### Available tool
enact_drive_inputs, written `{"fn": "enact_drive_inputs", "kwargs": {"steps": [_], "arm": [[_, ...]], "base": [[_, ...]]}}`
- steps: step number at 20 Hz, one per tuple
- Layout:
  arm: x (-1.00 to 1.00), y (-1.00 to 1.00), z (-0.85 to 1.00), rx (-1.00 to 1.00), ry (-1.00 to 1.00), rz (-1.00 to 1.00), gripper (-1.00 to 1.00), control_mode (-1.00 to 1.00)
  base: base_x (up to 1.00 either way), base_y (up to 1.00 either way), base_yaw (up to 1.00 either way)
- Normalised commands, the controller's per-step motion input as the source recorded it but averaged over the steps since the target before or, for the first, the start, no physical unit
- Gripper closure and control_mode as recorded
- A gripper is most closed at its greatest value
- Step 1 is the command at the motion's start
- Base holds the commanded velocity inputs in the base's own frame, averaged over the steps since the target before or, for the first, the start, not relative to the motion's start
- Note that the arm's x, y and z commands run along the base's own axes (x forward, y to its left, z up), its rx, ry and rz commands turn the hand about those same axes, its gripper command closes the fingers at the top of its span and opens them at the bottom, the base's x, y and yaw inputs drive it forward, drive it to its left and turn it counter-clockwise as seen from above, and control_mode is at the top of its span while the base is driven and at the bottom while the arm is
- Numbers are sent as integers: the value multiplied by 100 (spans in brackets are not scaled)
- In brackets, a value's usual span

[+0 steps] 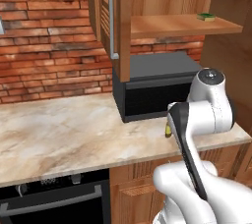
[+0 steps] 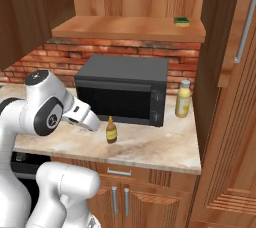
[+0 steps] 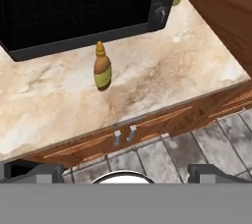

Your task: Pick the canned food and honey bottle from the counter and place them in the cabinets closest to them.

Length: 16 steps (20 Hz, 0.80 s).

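The honey bottle [image 3: 102, 66], a small amber bottle with a yellow label, stands upright on the counter [image 3: 162, 70] just in front of the microwave. It is also the bottle [image 2: 111, 131] near the counter's front edge, and the arm half hides it [image 1: 168, 129]. My gripper [image 3: 123, 174] is open with nothing between its fingertips; it hangs back from the counter's front edge, over the floor, well short of the bottle. Above the microwave a wall cabinet stands open, showing its wooden shelf [image 1: 182, 24] [image 2: 125, 29]. The canned food is out of view.
A black microwave [image 2: 122, 92] sits at the back of the counter. A yellow bottle with a pale cap [image 2: 183, 98] stands to its right beside a tall wooden cabinet [image 2: 225, 122]. A green sponge [image 2: 181, 21] lies on the shelf. The open cabinet door [image 1: 110, 16] juts forward.
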Motion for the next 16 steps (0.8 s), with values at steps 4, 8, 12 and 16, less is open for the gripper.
{"fn": "enact_drive_inputs", "kwargs": {"steps": [4,8,12,16], "arm": [[34,-7,-33,0,4,-1,-100,-100],[31,-10,-36,0,2,-1,-100,-100],[29,-12,-34,0,1,0,-100,-100],[28,-7,-29,0,0,0,-100,-100]], "base": [[0,0,0],[0,0,0],[0,0,0],[0,0,0]]}}
